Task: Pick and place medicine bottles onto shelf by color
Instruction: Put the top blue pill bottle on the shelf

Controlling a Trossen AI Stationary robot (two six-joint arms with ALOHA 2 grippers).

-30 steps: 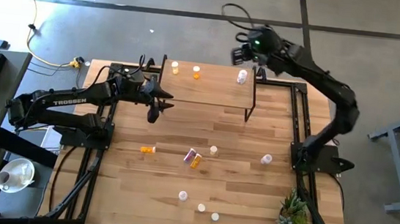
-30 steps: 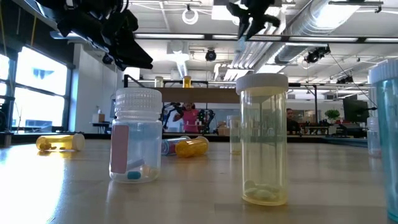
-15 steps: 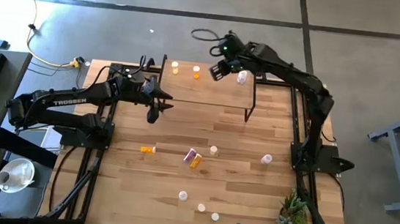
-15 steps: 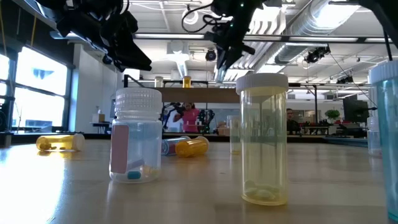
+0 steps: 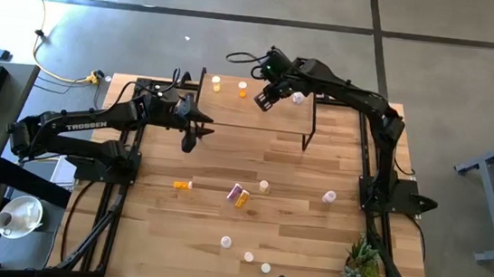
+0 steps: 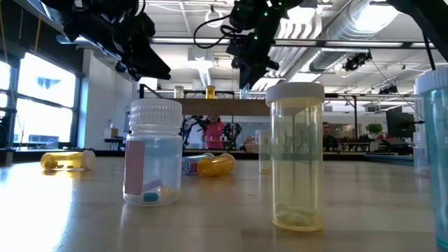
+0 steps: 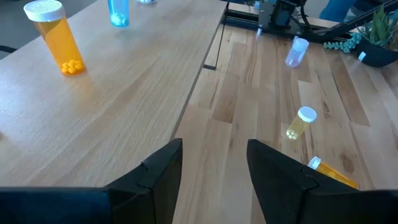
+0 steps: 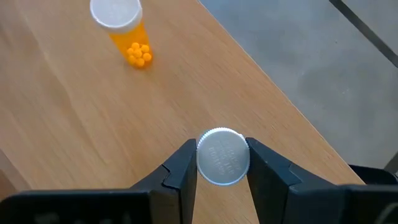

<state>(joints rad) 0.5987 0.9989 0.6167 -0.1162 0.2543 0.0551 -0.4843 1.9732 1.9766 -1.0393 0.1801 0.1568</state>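
Observation:
The shelf (image 5: 254, 110) stands at the table's far side. Three medicine bottles stand on it: a yellowish one (image 5: 216, 84), an orange one (image 5: 243, 89) (image 8: 121, 28) and a pale one (image 5: 298, 96). My right gripper (image 5: 265, 99) (image 8: 222, 163) hangs over the shelf near the orange bottle, part open just above a white-capped bottle (image 8: 222, 155). My left gripper (image 5: 194, 135) (image 7: 214, 168) is open and holds nothing, in the air off the shelf's near left corner. Several more bottles lie or stand on the tabletop, such as an orange one (image 5: 183, 184). My right gripper holds nothing, its fingers just above the bottle's white cap (image 8: 211, 138). The fingers come from above, slanting down. The cap faces up toward the wrist, over the shelf board; the bottle's base rests on the board.
On the tabletop are a pink and an orange bottle together (image 5: 238, 193), pale ones (image 5: 263, 186) (image 5: 329, 197), and three near the front edge (image 5: 248, 257). A small plant (image 5: 362, 263) sits at the near right corner. Black frame rails run along both sides.
My right gripper has swung from beyond the shelf's far right end toward the table's left and down. It now hangs over the shelf board and tips more steeply downward, still part open and holding nothing.

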